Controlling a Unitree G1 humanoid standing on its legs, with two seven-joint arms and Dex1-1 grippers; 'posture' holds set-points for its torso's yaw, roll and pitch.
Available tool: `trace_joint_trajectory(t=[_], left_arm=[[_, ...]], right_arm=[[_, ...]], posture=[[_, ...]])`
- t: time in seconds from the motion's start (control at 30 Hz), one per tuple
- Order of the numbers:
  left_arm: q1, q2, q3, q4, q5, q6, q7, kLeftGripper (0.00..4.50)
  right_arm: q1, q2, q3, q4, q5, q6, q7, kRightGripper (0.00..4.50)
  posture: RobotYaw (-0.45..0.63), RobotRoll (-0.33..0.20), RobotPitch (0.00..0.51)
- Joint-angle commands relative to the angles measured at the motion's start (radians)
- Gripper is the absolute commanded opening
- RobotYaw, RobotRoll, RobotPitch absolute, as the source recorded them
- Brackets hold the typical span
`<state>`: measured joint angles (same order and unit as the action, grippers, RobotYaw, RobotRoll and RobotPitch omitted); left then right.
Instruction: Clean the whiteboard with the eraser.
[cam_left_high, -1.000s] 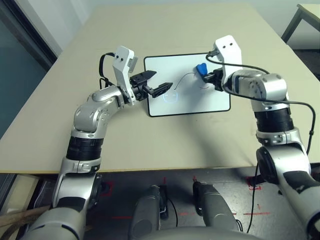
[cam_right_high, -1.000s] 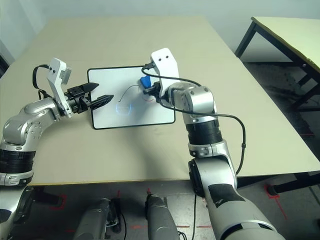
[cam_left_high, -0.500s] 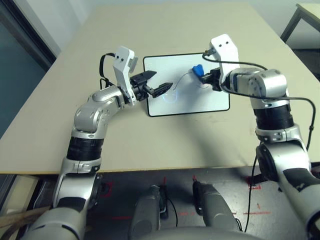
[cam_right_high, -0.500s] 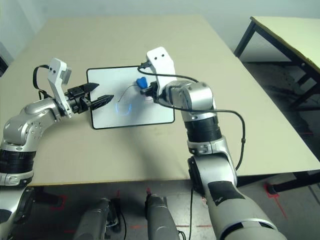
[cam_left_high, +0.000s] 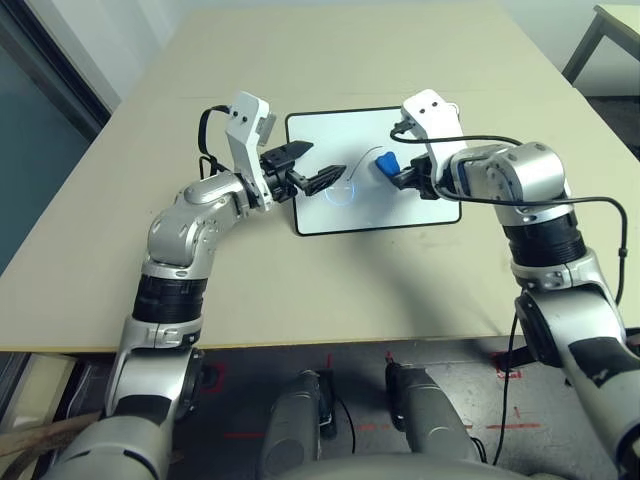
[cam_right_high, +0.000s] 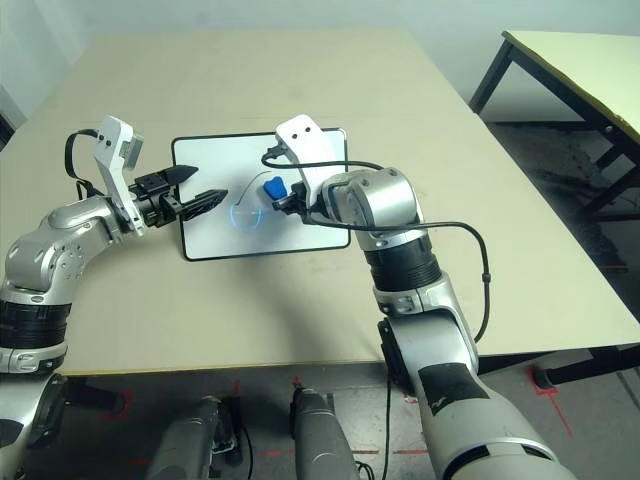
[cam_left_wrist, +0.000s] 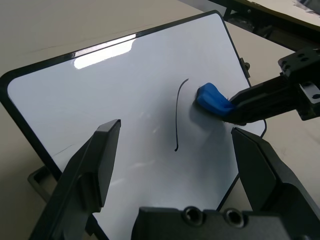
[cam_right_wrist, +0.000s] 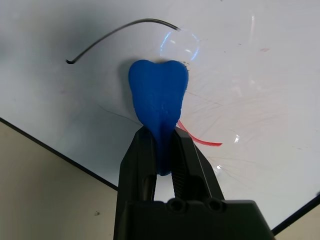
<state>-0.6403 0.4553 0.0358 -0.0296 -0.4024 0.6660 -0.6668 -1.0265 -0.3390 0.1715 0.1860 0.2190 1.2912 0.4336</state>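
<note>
I have the blue eraser (cam_right_wrist: 158, 95) in my right pincer (cam_right_wrist: 159, 135), its narrow end clamped between the two nearly closed fingers and its broad, two-lobed end sticking out past their tips. It is over the whiteboard (cam_left_high: 400, 212); whether it presses on the face, I cannot tell. Compared with a second ago, I've brought eraser and pincer nearer my body and over toward my left pincer (cam_left_wrist: 177, 125), while the board lies about where it did.

Just beyond the right pincer's tips, a curved black line (cam_right_wrist: 150, 20) runs across the white face, apart from the eraser. A short red stroke (cam_right_wrist: 202, 142) shows right beside that pincer's fingers. Between my two pincers a pale blue ring of light (cam_left_high: 340, 192) shows on the board.

My left pincer is wide open with nothing in it, reaching over the board's left edge, and it hasn't shifted from the earlier view. Under both pincers the beige surface (cam_left_high: 250, 290) carries the board. A black cable (cam_right_high: 478, 245) loops along my right arm behind its pincer, and well off to the right of that stands a second table (cam_right_high: 590, 70).
</note>
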Motion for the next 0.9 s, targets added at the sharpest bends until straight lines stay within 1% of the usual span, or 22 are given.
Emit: trace_joint_trajectory(t=[0.03, 0.1, 0.17, 0.27, 0.4, 0.5, 0.57, 0.8, 0.9], left_arm=[[0.019, -0.001, 0.001, -0.021, -0.008, 0.01, 0.005, 4.5], [0.021, -0.002, 0.002, -0.024, -0.008, 0.012, 0.007, 4.5], [0.022, -0.002, 0.001, -0.026, -0.009, 0.013, 0.007, 4.5], [0.022, -0.001, 0.002, -0.026, -0.009, 0.013, 0.009, 4.5], [0.018, -0.002, 0.001, -0.024, -0.009, 0.013, 0.007, 4.5], [0.015, -0.002, -0.001, -0.017, -0.008, 0.011, 0.004, 4.5], [0.012, -0.002, -0.002, -0.012, -0.006, 0.008, 0.001, 4.5], [0.001, -0.003, -0.006, 0.002, -0.002, 0.002, -0.01, 4.5], [0.0, -0.003, -0.007, 0.004, -0.001, 0.001, -0.011, 4.5]], right_arm=[[-0.053, -0.019, -0.025, 0.121, -0.044, -0.075, -0.032, 0.39], [-0.062, -0.021, -0.027, 0.154, -0.049, -0.093, -0.032, 0.39], [-0.034, -0.031, -0.01, 0.143, -0.05, -0.078, -0.023, 0.39], [0.03, -0.044, 0.015, 0.071, -0.039, -0.026, -0.01, 0.39], [0.138, -0.054, 0.023, -0.084, -0.015, 0.08, -0.013, 0.39], [0.169, -0.057, 0.019, -0.128, -0.013, 0.109, -0.017, 0.39], [0.165, -0.06, 0.013, -0.121, -0.018, 0.104, -0.018, 0.39], [0.044, -0.077, -0.052, 0.076, -0.065, -0.05, -0.053, 0.39], [0.033, -0.084, -0.054, 0.119, -0.072, -0.079, -0.056, 0.39]], posture=[[-0.11, 0.0, 0.165], [-0.11, 0.0, 0.166], [-0.11, 0.0, 0.166], [-0.1, 0.0, 0.164], [-0.1, 0.0, 0.164], [-0.11, 0.0, 0.161], [-0.12, 0.0, 0.158], [-0.12, 0.0, 0.155], [-0.12, 0.0, 0.153]])
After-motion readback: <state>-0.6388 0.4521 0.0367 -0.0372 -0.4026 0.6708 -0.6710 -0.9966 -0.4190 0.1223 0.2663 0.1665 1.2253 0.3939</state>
